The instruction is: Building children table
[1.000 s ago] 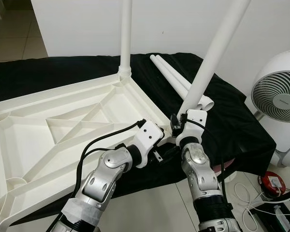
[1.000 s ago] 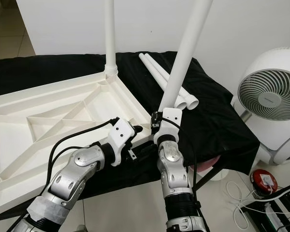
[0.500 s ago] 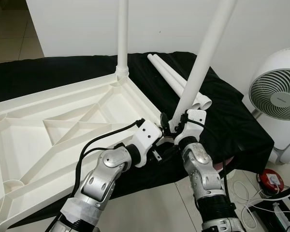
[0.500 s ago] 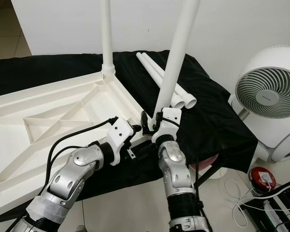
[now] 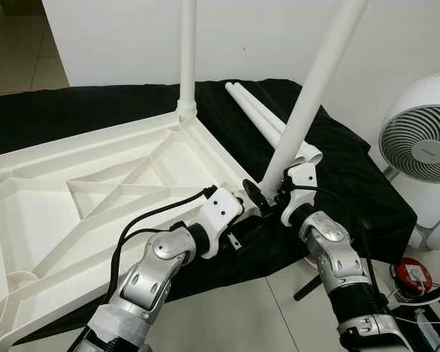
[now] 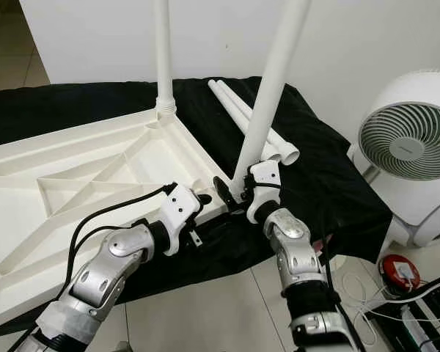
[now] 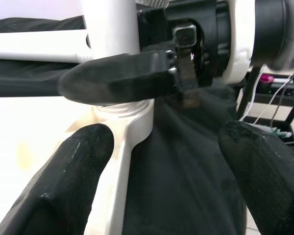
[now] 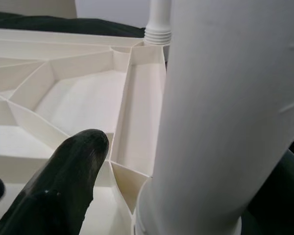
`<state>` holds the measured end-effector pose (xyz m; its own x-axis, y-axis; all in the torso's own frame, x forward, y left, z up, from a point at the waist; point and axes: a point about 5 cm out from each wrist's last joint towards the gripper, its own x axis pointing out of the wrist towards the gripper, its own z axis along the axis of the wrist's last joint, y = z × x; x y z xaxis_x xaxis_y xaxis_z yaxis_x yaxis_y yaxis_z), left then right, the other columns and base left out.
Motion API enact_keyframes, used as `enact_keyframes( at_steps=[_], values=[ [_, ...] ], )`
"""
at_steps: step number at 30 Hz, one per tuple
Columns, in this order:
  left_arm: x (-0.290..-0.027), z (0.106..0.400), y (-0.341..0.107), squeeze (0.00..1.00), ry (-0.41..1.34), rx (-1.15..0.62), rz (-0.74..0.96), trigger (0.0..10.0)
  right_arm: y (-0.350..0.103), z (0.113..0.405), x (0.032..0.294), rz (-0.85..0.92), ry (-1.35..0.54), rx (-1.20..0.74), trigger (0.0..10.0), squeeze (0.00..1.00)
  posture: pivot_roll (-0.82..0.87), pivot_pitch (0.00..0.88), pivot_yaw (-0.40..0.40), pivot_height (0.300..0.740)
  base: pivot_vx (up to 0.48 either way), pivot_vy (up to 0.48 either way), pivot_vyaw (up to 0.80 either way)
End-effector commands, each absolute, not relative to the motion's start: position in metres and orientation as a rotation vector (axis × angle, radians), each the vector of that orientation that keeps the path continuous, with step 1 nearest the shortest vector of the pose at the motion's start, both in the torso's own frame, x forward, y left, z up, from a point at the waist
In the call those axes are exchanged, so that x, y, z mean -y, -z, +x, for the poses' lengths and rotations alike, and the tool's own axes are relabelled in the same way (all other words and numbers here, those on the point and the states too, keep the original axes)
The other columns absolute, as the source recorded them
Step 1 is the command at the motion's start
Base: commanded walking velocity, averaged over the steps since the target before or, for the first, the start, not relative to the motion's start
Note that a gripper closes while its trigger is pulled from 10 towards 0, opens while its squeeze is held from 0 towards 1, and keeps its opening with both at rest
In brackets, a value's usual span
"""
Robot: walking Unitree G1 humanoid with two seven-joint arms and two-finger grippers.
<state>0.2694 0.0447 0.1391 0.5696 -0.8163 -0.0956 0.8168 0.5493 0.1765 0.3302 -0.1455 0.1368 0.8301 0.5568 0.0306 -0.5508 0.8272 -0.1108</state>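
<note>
A white tabletop [image 5: 95,191] lies upside down on a black cloth. One white leg [image 5: 187,51] stands upright in its far corner. My right gripper [image 5: 268,192] is open around a second leg [image 5: 315,81], which leans to the right with its foot at the near right corner socket [image 7: 132,117]. In the right wrist view that leg [image 8: 220,122] sits beside one black finger [image 8: 63,186]. My left gripper [image 5: 248,229] hovers open just below the same corner, its fingers [image 7: 68,181] spread wide apart. Two loose legs [image 5: 260,114] lie on the cloth behind.
A white fan [image 5: 418,147] stands on the floor at the right. Cables and a red object [image 5: 411,275] lie on the floor below it. A white wall runs behind the cloth-covered surface [image 5: 352,183], whose near edge is by my arms.
My right forearm has swung outward to the right with the gripper open around the leg. The leg's foot has shifted slightly toward the corner socket. The left gripper has stayed under the corner.
</note>
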Motion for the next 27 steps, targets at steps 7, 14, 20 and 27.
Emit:
enact_keyframes(
  at_steps=[7,14,20,27],
  values=[
    [-0.047,0.267,-0.138,0.0,0.987,0.002,0.229,10.0,-0.133,0.343,0.149,-0.157,-0.667,0.033,10.0,0.0,0.02,0.0,-0.07,0.74,0.0,0.0,0.0],
    [-0.048,0.268,-0.141,0.0,0.991,0.017,0.234,10.0,-0.127,0.348,0.151,-0.185,-0.719,-0.01,0.7,0.0,0.03,0.0,-0.072,0.74,0.0,0.0,0.0],
    [-0.047,0.268,-0.143,0.0,0.989,0.027,0.234,10.0,-0.122,0.349,0.156,-0.183,-0.732,-0.033,0.0,0.0,0.03,0.0,-0.076,0.74,0.0,0.0,0.0],
    [-0.046,0.267,-0.142,0.0,0.993,0.032,0.234,10.0,-0.112,0.346,0.161,-0.135,-0.726,-0.057,0.0,0.0,0.03,0.0,-0.076,0.74,0.0,0.0,0.0]
  ],
)
